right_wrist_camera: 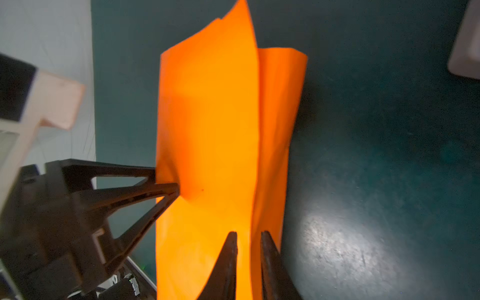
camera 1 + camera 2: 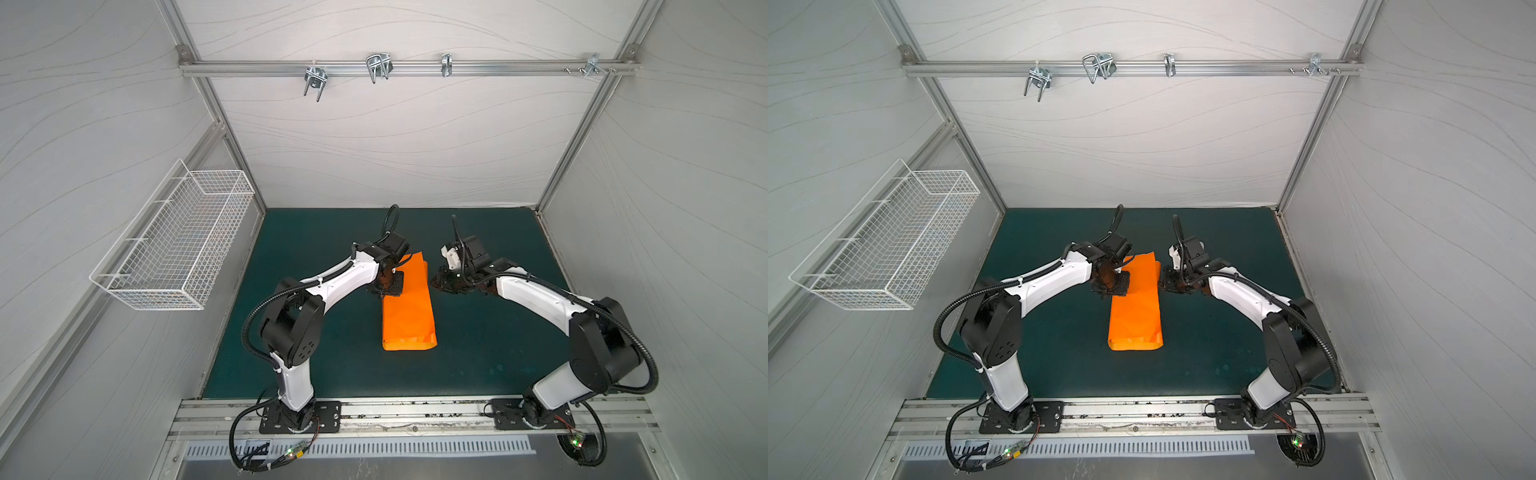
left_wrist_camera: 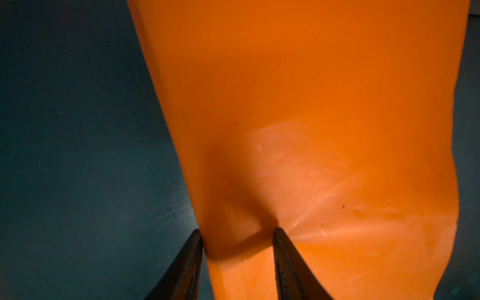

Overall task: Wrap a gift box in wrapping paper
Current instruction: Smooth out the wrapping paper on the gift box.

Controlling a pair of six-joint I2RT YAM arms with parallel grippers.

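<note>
My left gripper stands half apart, astride the edge of the folded orange wrapping paper lying on the dark green counter. My right gripper, nearly together, stands astride the edge of its raised flap.

the dark green mat covers the work surface. the wrapping paper, folded into a long orange bundle, lies directly on the mat, about at its middle in both top views. the metal rail runs along the near edge of the mat.
</note>
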